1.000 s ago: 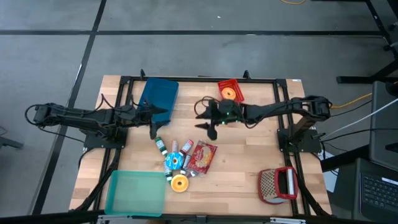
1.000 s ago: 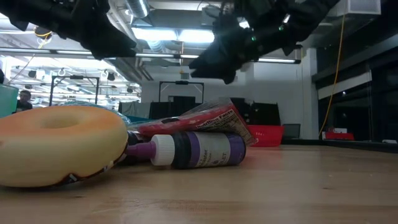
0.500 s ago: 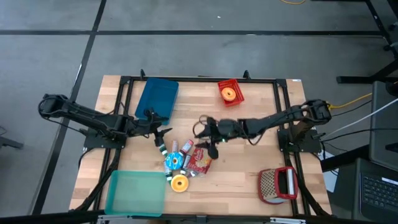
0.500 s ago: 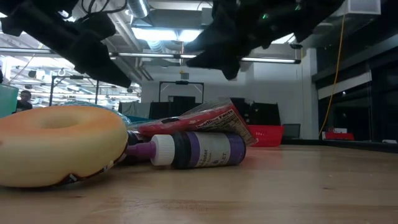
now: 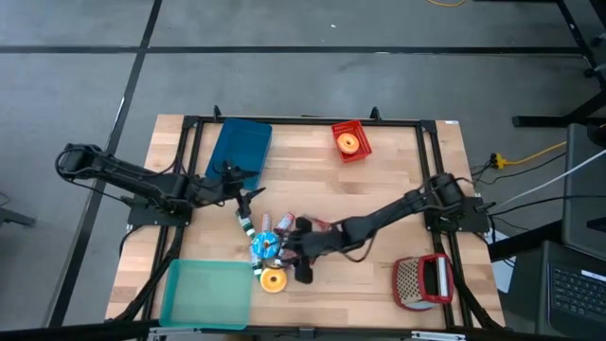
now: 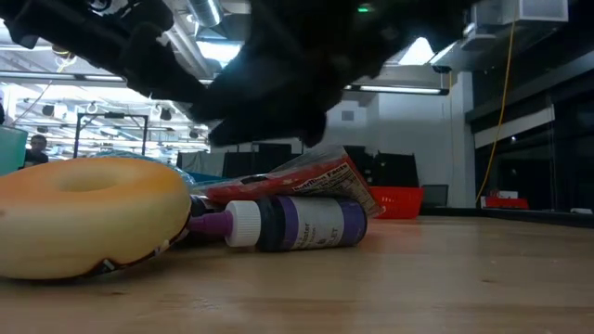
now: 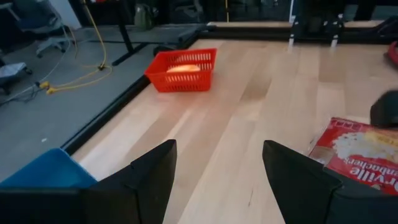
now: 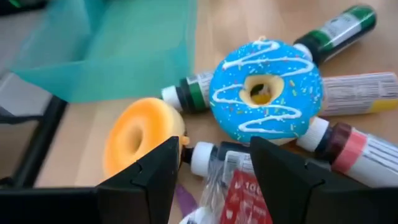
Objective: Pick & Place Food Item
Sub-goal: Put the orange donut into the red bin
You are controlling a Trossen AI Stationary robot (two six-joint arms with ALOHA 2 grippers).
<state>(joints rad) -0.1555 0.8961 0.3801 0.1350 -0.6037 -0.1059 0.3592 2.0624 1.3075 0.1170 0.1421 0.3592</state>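
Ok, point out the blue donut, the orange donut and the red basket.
blue donut (image 8: pixel 266 93), right wrist view, on its icing beside the hole.
orange donut (image 8: pixel 138 138), right wrist view, on its upper ring.
red basket (image 7: pixel 184 70), left wrist view, on its front wall.

right hand (image 5: pixel 301 260) | moved from red basket (image 5: pixel 348 140) | over food pile

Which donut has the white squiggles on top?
The blue donut has them: white zigzag icing and sprinkles, and it lies on top of the bottles. The orange donut beside it is plain, and so is the one in the red basket.
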